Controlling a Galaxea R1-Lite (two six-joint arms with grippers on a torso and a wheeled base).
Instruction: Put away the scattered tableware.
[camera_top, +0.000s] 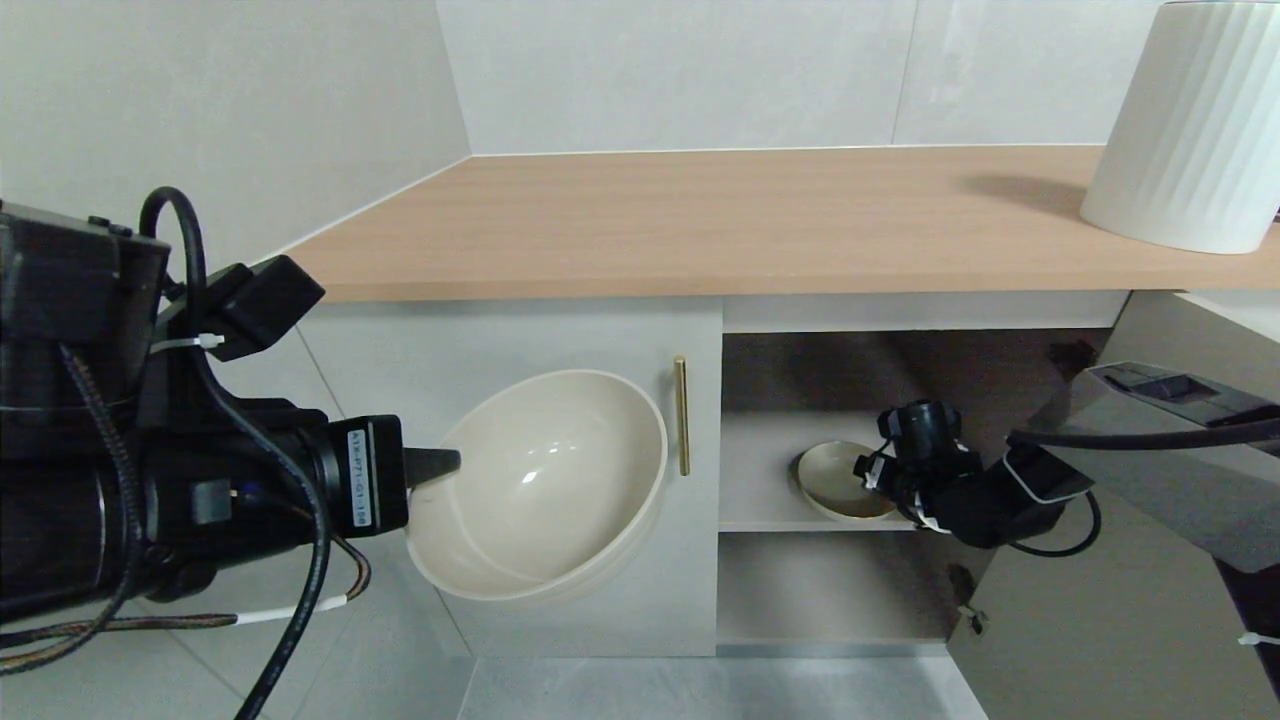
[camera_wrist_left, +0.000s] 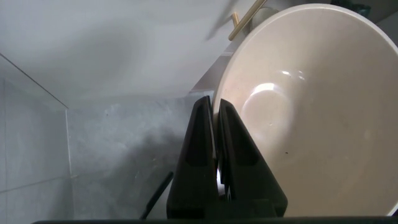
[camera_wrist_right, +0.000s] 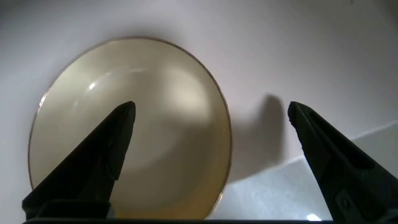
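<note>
I judge the putting away to be about half done. The small bowl sits on the shelf of the open cupboard, and the large bowl is not yet stowed.

My right hand is inside the cupboard at the small bowl's 3 o'clock edge. In its wrist view it is spread wide and holds nothing. 1 finger hangs over the small bowl and the other beyond its rim. I cannot tell whether either finger touches it.

My left hand is pressed together on the large bowl's rim at the 9 o'clock side. Its wrist view shows 1 finger outside the wall and 1 inside, the hand pinching the large bowl with no gap. The bowl hangs tilted, its mouth facing up and toward me. It is in front of the closed door, just beside the brass handle and below the table.

As I see it, the next move is to close the right hand at the small bowl's rim. The left then carries the large bowl toward 3 o'clock, past the handle and onto a shelf. A rim pinch on a wide, smooth bowl could slip or swing, so I would go slowly and level it before letting go.
</note>
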